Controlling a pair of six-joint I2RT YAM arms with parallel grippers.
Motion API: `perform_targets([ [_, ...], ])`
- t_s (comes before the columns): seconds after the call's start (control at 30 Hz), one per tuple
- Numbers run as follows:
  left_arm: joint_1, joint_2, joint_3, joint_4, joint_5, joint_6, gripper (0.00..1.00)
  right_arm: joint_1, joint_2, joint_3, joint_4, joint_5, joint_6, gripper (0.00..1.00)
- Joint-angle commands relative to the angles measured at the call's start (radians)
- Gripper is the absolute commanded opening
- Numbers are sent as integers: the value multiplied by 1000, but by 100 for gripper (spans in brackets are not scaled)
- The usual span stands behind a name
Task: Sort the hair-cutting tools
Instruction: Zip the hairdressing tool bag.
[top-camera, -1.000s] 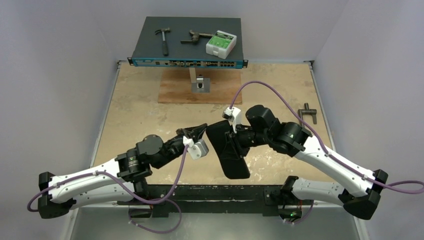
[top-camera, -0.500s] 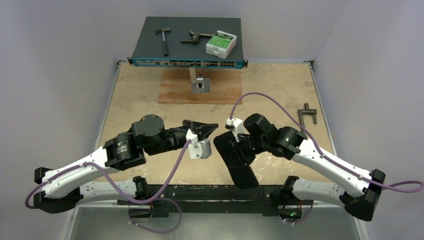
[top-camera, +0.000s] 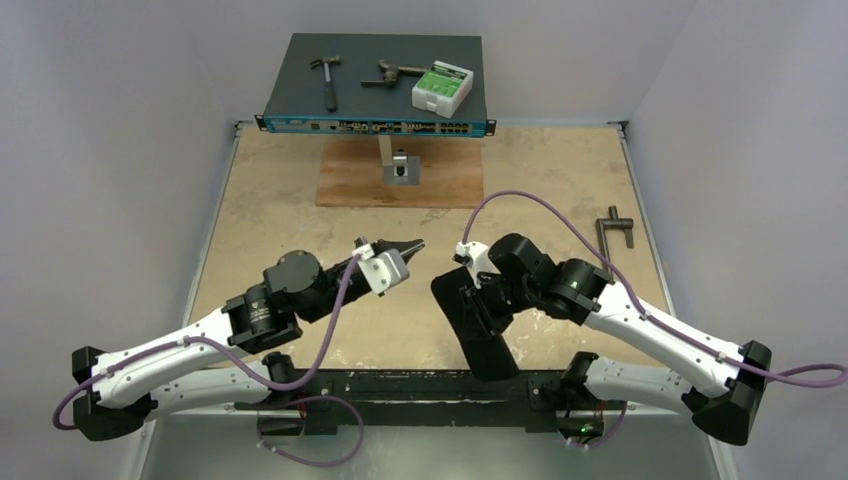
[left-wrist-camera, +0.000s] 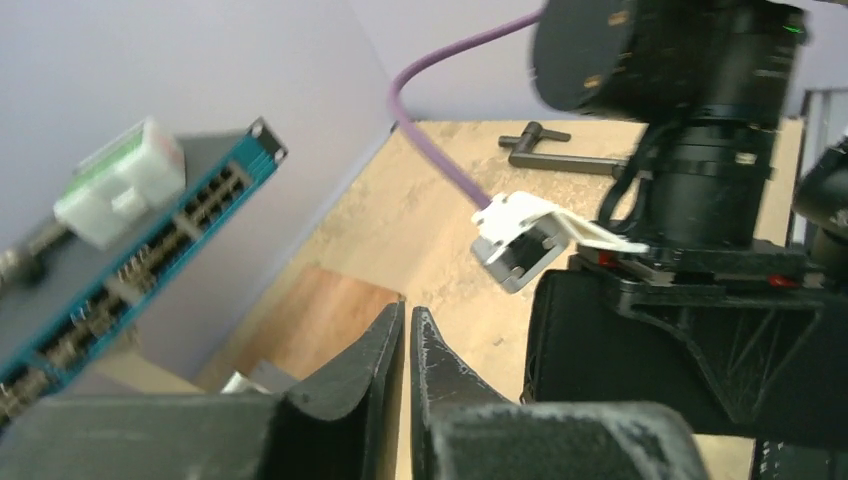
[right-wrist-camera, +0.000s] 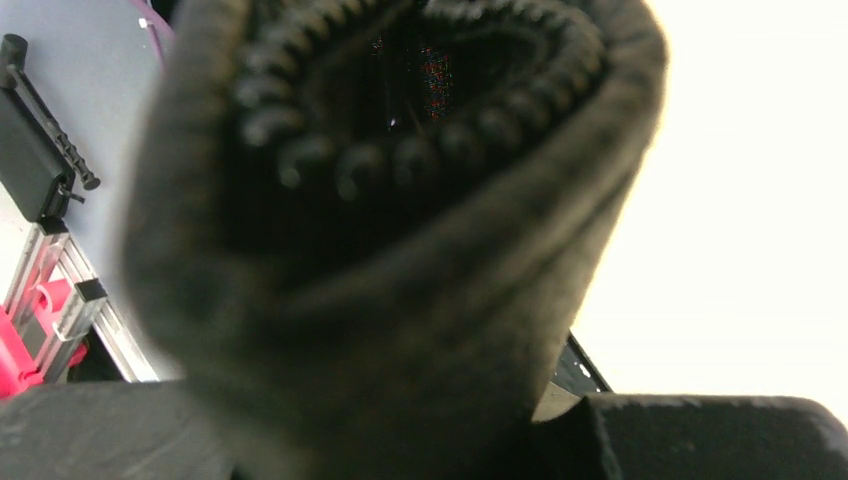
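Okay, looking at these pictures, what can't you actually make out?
Inside of the pouch: right wrist view, too close, blurred and dark.
Right gripper: top view, jaws hidden by the pouch and its own wrist.
Scissors, comb, clip: in no view; whether the pouch holds them cannot be told.
Tool beside the white box: left wrist view, cut off by the left edge.

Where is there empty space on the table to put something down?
Bare tabletop lies far left, beside the wooden board, and between that board and the T-shaped bar. The near middle is crowded: the left arm, right arm and black pouch meet there.
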Motion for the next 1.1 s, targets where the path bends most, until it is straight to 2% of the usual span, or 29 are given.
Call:
perform_targets([
  [0.0, 36, -47, -95, 151, -146, -377, 16, -1, -64, -35, 170, -20, 65, 0],
  [0.17, 58, -132, -213, 131, -177, -681, 60, -2, -109, -97, 374, 5, 174, 0],
  [0.27, 68, -231, -291, 106, -222, -821, 70, -2, -103, -161, 528, 10, 243, 0],
  [0.47, 70, -444, -454, 24, -336, -1032, 83, -12, -51, -270, 887, -20, 359, 0],
  [0.63, 72, -538, -572, -10, -297, -1188, 90, -14, -47, -316, 1059, -25, 389, 0],
  [0.83, 72, -610, -692, 17, -248, -1294, 91, -36, 14, -325, 1068, 66, 418, 0],
  [0.93, 72, -602, -705, -4, -238, -1312, 91, -64, 53, -366, 1185, -1, 456, 0],
  [1.07, 72, -587, -722, 29, -212, -1334, 93, -70, 39, -402, 1271, 20, 475, 0],
])
